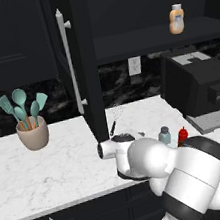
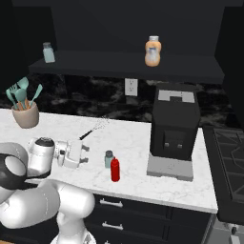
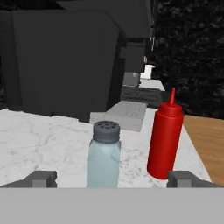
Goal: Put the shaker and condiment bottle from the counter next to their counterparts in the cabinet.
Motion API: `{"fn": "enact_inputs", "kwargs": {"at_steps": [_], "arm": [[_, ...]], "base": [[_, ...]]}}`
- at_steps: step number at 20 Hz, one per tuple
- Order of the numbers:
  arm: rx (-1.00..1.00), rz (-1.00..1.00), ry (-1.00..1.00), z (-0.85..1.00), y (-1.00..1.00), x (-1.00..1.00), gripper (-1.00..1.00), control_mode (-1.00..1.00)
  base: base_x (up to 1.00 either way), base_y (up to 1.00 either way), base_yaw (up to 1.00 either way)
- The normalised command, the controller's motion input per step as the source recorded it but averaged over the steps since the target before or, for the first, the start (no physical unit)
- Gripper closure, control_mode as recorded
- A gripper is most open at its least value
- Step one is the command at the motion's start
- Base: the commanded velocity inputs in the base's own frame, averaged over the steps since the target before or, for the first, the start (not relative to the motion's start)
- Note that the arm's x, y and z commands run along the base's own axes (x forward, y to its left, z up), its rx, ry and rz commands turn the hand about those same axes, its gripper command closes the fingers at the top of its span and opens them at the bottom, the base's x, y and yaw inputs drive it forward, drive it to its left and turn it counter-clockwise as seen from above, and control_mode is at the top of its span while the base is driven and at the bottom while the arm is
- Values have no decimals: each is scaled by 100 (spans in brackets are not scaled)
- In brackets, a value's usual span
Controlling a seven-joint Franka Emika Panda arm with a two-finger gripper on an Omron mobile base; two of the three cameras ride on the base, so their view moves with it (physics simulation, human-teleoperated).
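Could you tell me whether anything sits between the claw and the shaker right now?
Nothing does. In the right base view, only bare counter separates the open claw from the shaker; the red condiment bottle stands beside the shaker.

Two shakers: one (image 3: 103, 154) directly ahead of the gripper (image 3: 112, 178), another (image 2: 48, 52) on the cabinet shelf (image 2: 128, 66) above it. Two bottles: one red condiment bottle (image 3: 164, 139) ahead and slightly right, one orange bottle (image 2: 152, 50) on the shelf. One coffee machine (image 2: 174, 125), one utensil crock (image 2: 25, 114), one whisk (image 2: 94, 128).
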Motion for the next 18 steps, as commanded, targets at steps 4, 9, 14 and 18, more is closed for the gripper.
{"fn": "enact_inputs", "kwargs": {"at_steps": [4, 9, 14, 18], "arm": [[0, -8, 0, 0, -27, -4, -100, -100], [0, -7, 0, -5, -23, 0, -100, -100], [0, -5, 0, -6, -21, 0, -100, -100], [0, 0, 0, -11, -23, 0, -100, -100]], "base": [[0, 0, 0], [0, 0, 0], [0, 0, 0], [0, 0, 0]]}}
